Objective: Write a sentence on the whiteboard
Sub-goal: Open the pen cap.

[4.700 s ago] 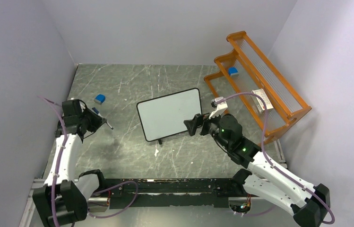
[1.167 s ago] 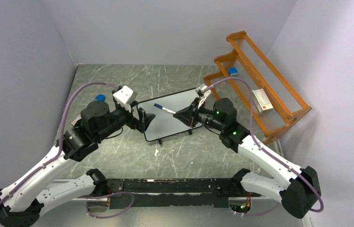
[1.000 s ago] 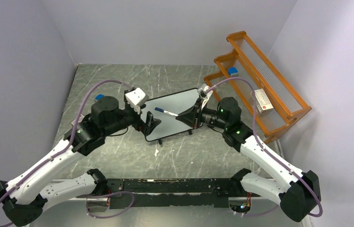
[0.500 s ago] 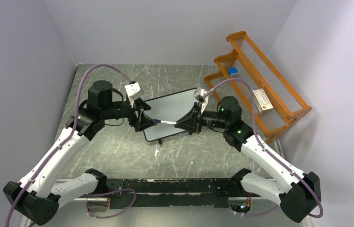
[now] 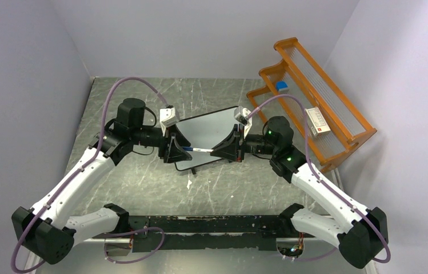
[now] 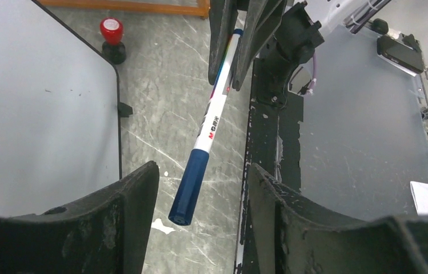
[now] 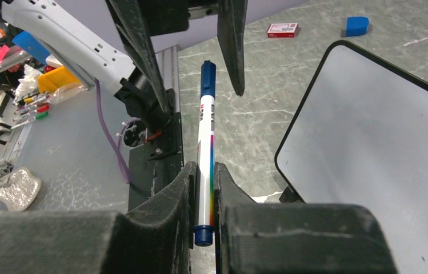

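Observation:
The whiteboard (image 5: 207,132) lies on the marble table, its face blank; no sentence is in view on it. My right gripper (image 5: 220,151) is shut on the rear end of a white marker (image 5: 199,149) and holds it level over the board's near edge. The marker's dark blue cap (image 6: 190,187) sits between the fingers of my left gripper (image 6: 200,202), which stand apart on either side without touching it. In the right wrist view the marker (image 7: 206,134) runs from my right gripper (image 7: 203,197) to the left fingers (image 7: 231,40).
An orange rack (image 5: 314,97) stands at the back right, with a blue eraser (image 5: 281,86) and a white box (image 5: 317,121) on it. A red-topped stamp (image 6: 111,31) sits by the board's corner. Another blue eraser (image 7: 357,24) and a small red box (image 7: 283,28) lie on the table.
My left arm has swung in from the left and its jaws have opened around the marker's cap. The right gripper has moved up and holds the marker over the board's near edge.

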